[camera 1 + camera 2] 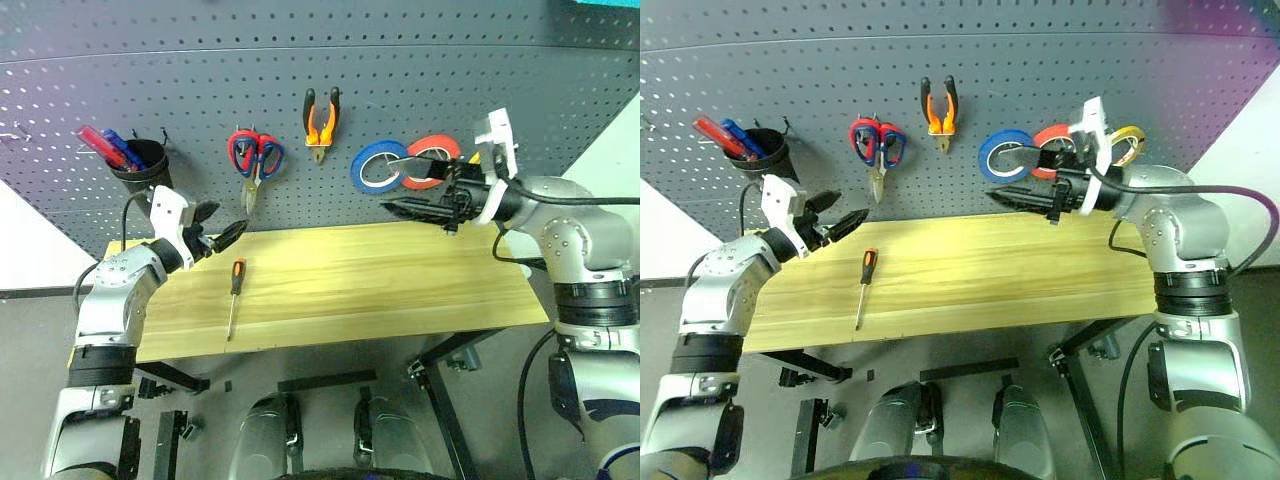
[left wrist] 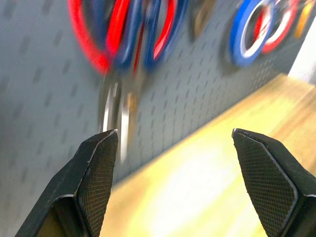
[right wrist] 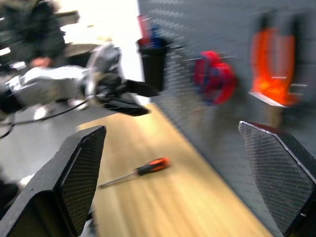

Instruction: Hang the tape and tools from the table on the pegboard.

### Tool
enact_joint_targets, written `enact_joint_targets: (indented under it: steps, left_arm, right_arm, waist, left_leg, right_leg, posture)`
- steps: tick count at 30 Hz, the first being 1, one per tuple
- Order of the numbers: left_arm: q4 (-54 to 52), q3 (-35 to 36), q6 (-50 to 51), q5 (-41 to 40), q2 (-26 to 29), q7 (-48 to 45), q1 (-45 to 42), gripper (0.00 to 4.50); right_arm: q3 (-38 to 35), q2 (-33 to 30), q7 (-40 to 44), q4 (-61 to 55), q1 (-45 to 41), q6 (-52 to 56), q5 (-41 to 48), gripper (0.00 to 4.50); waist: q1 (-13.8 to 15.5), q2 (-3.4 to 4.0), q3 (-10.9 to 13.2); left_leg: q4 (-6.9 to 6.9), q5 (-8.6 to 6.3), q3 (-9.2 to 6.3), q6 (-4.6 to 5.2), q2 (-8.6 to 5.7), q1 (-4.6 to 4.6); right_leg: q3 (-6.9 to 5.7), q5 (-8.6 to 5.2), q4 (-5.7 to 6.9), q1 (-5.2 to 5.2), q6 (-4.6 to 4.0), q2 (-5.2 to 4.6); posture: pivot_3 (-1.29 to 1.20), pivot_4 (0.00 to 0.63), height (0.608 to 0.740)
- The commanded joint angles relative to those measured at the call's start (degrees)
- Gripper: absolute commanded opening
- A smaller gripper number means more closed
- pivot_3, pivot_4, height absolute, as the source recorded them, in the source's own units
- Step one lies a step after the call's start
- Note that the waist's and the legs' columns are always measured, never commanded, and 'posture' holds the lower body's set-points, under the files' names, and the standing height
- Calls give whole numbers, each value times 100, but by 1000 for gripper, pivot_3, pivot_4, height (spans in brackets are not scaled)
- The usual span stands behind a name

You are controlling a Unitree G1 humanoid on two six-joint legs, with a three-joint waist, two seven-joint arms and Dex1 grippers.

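Observation:
The blue tape (image 1: 379,166) hangs on the pegboard (image 1: 200,80) beside a red roll (image 1: 433,160). The orange-handled pliers (image 1: 320,120) hang left of them. Further left, the red-and-blue-handled scissors (image 1: 270,156) hang on a hook. The screwdriver (image 1: 235,290) lies on the table (image 1: 400,290) at its left. My left gripper (image 1: 230,217) is open and empty, just below and left of the scissors. My right gripper (image 1: 390,205) is open and empty, pointing left under the tape rolls.
A black cup (image 1: 143,165) with red and blue sticks hangs at the board's left. A yellow roll (image 1: 1127,143) peeks out behind my right wrist. A person (image 3: 29,29) stands off beyond the table's left end.

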Motion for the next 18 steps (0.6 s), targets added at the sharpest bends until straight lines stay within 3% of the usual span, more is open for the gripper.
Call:
enact_joint_targets:
  steps: [1, 3, 10, 18]
  left_arm:
    - [-930, -276, 994, 39, -52, 482, 306, 3844]
    - [-1139, -632, 1473, 538, -4, 944, 487, 3844]
    - [-729, -497, 2876, 1189, -801, 2828, 197, 3844]
    - [-366, -434, 3795, 1344, -1287, 3479, -92, 3844]
  right_arm:
    - [374, 76, 464, 114, -344, -499, -307, 4500]
    - [535, 111, 666, 278, -462, -707, -441, 4500]
    - [758, 223, 990, 769, -860, -817, -687, 4500]
    - [1121, 626, 807, 1404, -859, -626, -1105, 4500]
  waist:
    - [16, 1, -1]
    - [36, 0, -2]
    - [172, -1, 0]
    - [173, -5, 16]
  left_leg:
    - [0, -1, -1, -1, -1, -1]
    - [1, -3, -2, 1, -5, -1]
    - [-3, 0, -2, -6, -1, -5]
    - [-5, -5, -3, 1, -2, -6]
  right_leg:
    - [0, 0, -3, -1, 0, -4]
    - [1, 0, -8, -1, -1, -8]
    - [3, -1, 1, -12, -2, -4]
    - [4, -1, -4, -15, -3, -12]
  posture:
    - [130, 89, 740]
    - [142, 96, 740]
    - [169, 134, 740]
    - [166, 196, 740]
